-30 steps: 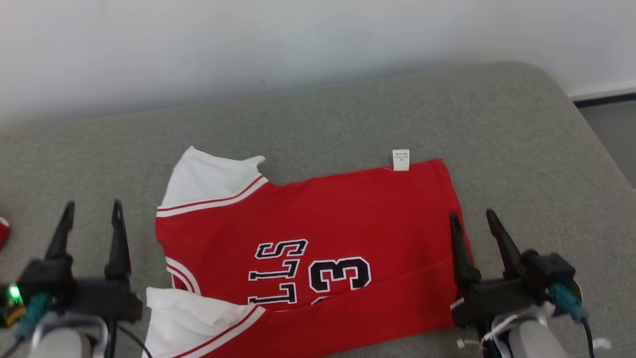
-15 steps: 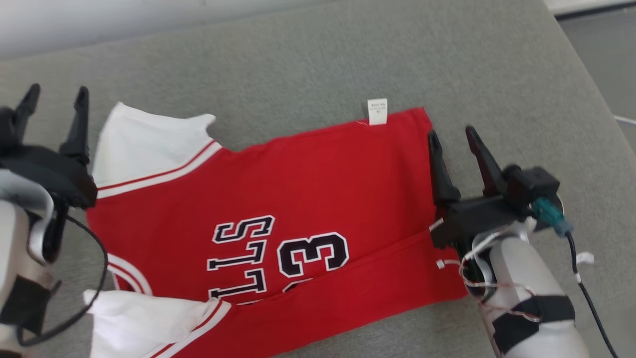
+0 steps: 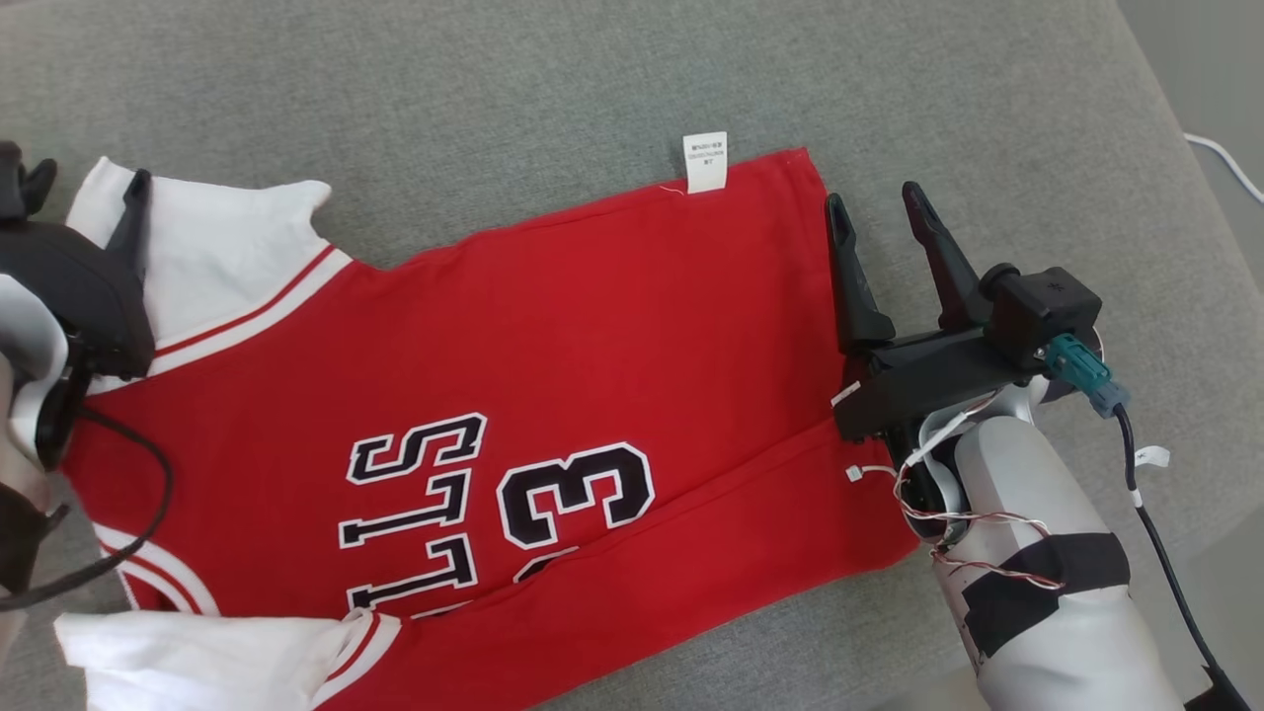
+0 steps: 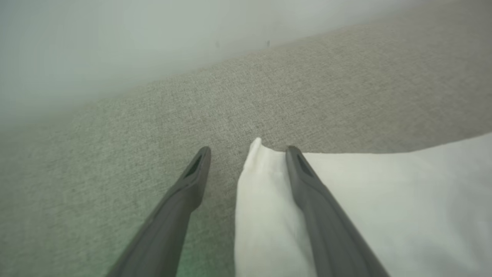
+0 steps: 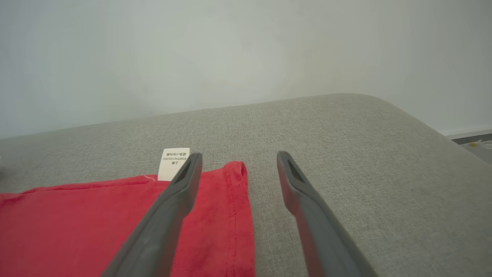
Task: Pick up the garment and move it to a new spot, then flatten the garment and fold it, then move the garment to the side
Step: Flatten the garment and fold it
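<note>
Since a second ago the camera has tipped down and both arms have reached further up the frame. The left gripper [image 3: 84, 197], jaws apart and empty, now straddles the edge of the white sleeve [image 3: 227, 237] at the upper left. The right gripper [image 3: 877, 212], equally spread, straddles the hem [image 5: 236, 181] right of the care label [image 3: 705, 161]. The red basketball jersey [image 3: 592, 326] lies spread across the grey cushion [image 3: 494, 69], with a strip along its lower side folded over the print. It looks light, thin and limp, so pinching sleeve edge and hem corner together should lift it evenly.
</note>
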You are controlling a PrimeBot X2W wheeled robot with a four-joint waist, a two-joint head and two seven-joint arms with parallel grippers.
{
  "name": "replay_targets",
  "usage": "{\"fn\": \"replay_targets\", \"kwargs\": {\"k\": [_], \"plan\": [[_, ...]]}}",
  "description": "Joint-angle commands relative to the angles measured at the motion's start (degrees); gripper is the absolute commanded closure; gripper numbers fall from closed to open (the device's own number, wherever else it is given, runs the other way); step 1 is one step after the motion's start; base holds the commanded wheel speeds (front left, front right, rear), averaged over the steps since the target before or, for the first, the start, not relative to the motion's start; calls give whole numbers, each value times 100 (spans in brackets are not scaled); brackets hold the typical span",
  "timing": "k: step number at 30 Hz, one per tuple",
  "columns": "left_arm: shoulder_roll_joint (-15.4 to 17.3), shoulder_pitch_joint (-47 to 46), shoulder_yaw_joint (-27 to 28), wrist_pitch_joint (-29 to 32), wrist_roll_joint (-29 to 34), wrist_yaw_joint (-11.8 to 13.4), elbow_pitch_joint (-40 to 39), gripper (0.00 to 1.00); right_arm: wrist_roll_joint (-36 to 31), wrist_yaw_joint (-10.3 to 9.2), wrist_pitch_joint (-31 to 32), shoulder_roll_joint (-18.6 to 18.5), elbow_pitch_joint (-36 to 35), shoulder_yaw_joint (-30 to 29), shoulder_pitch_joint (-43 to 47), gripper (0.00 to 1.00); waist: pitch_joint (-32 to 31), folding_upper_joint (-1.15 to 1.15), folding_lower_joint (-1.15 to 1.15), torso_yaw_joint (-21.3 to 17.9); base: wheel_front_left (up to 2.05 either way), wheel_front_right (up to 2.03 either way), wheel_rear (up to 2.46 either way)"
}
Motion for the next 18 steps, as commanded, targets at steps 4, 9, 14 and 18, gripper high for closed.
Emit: {"fn": "replay_targets", "kwargs": {"k": [4, 9, 14, 18], "plan": [[-69, -165, -251, 107, -292, 10, 295, 57, 42, -14, 0, -57, 82, 52, -89, 0, 56, -1, -1, -60, 0, 0, 0], [-133, -229, -509, -65, -445, 10, 264, 100, 100, -14, 0, -153, 358, 182, -170, 0, -26, -1, -1, 46, 0, 0, 0], [-157, -352, -720, -428, -650, 10, 159, 100, 243, -14, 0, -332, 941, 476, -476, 0, -164, -1, -1, 240, 0, 0, 0], [-196, -372, -878, -661, -802, 11, 6, 100, 441, -14, 86, -508, 1523, 726, -869, 0, -246, -1, -1, 410, 0, 0, 0]]}}
